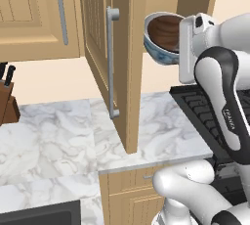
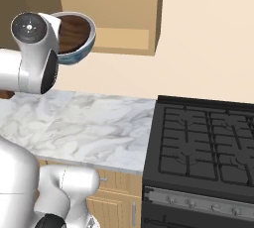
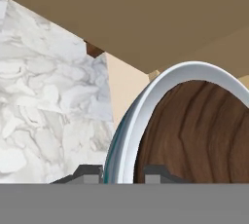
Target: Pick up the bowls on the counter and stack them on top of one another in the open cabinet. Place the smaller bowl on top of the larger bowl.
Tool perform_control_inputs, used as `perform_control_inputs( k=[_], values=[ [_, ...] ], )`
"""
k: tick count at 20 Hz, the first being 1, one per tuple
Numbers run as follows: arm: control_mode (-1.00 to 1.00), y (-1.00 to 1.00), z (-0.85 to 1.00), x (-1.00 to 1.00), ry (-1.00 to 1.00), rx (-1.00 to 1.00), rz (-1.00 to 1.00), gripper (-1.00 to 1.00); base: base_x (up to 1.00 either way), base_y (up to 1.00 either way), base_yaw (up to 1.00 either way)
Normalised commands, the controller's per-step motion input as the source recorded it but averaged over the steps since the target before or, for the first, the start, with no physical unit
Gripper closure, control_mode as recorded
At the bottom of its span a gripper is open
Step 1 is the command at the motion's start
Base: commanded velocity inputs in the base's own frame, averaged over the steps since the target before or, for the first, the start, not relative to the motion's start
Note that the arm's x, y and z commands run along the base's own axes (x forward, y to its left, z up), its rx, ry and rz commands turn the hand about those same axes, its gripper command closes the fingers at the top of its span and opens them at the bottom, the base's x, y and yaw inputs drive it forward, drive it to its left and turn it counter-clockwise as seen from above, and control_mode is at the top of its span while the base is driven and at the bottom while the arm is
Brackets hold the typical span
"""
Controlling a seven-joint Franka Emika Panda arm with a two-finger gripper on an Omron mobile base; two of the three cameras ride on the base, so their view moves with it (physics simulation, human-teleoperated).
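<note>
While the arm reaches high beside the open cabinet [image 1: 128, 62], the gripper [image 3: 124, 172] pinches the rim of the larger bowl [image 1: 157, 48] — one finger outside the white-and-blue wall, the other inside it, the jaws narrowed onto that thin edge. Within the white rim the surface is dark brown with a wood grain, though whether that is the bowl's own inside or a smaller bowl seated in it I cannot tell. The bowl hangs tilted, mouth turned partly sideways, well above the counter [image 1: 58, 136] and up at the height of the cabinet.

In the left base view the cabinet door [image 1: 100, 48] with its long grey bar handle [image 1: 112, 62] stands swung out to the left of the bowl; the cabinet's inside shows behind it. The coming move, as I judge it, turns on carrying the bowl toward the cabinet's opening and levelling it — the door edge and the cabinet's underside are the near edges to mind. To the right lies the black stove top [image 2: 208, 142], well below and apart, with free air between.
</note>
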Motion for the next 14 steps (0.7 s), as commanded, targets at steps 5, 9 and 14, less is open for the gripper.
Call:
perform_control_inputs(
  k=[5, 9, 14],
  values=[
    [-1.00, 0.05, 0.05, 0.11, 0.00, 0.01, 0.00, 1.00, 0.00, 0.00, 0.00],
    [-1.00, 0.02, 0.20, 0.03, 0.00, 0.00, 0.00, 1.00, 0.00, 0.00, 0.00],
    [-1.00, 0.00, 0.29, 0.00, 0.02, 0.00, -0.01, 1.00, 0.00, 0.00, 0.00]
  ],
)
